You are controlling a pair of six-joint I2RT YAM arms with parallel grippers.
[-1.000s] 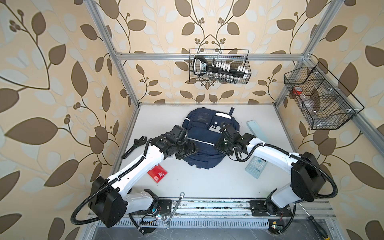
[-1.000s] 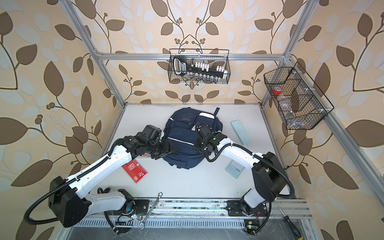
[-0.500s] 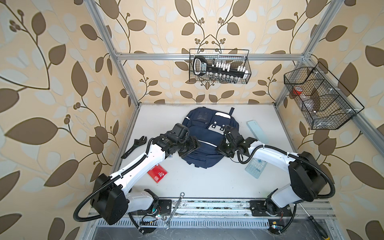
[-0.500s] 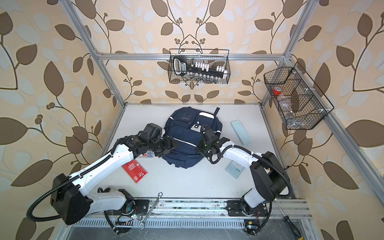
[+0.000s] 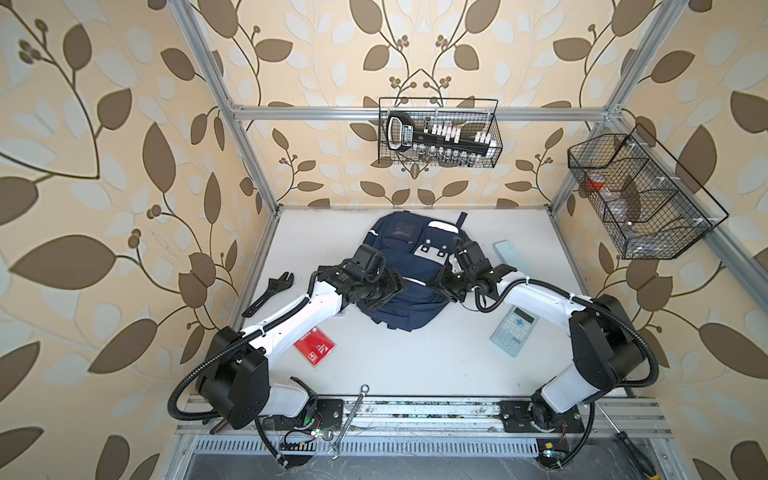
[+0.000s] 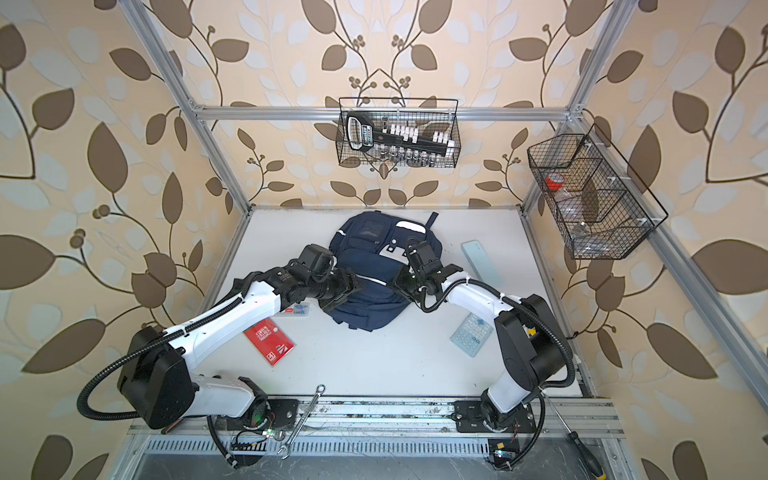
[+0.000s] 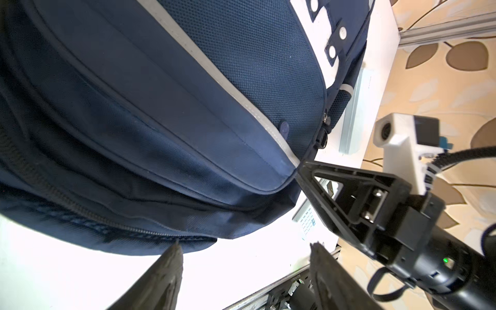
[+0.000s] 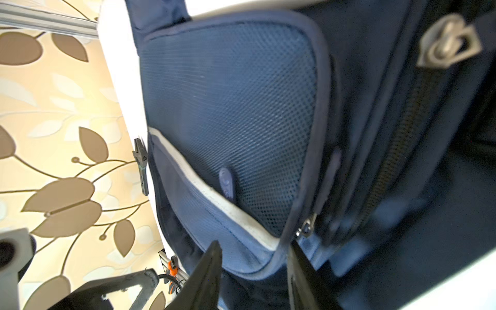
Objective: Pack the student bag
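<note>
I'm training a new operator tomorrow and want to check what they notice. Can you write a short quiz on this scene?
1. True or false: the calculator is already inside the bag.
2. Which lies left of the bag in both top views? A) red booklet B) cup C) scissors
3. Fill in: the left gripper has its jaws ____.
Key: 1 false; 2 A; 3 open.
</note>
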